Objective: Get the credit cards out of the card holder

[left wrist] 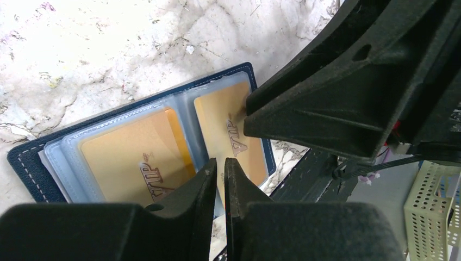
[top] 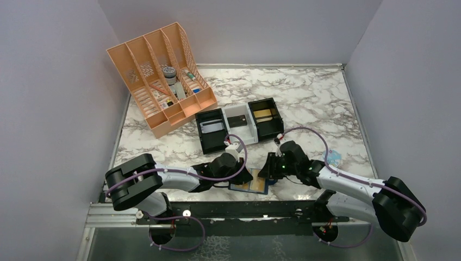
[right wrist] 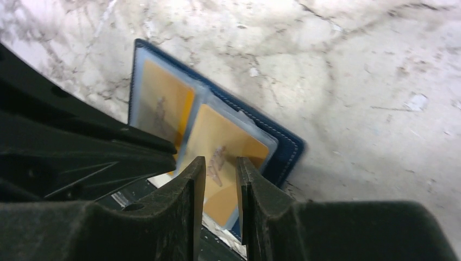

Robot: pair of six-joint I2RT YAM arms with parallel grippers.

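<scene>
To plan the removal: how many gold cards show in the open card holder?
2: one VIP card, a second card in the adjacent clear pocket; more may hide underneath.

Lab test cell, plain pale walls [top: 49, 109] boxing in a marble-patterned table [top: 304, 92], metal mounting rail [top: 244, 209] at near edge

Navy card holder [left wrist: 30, 168] lies open — gold credit cards [left wrist: 130, 157] inside its sleeves.

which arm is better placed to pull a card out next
Probably the right: the right gripper, slightly open, straddles the near gold card in the card holder. The left gripper is almost shut beside that card's edge.
</scene>
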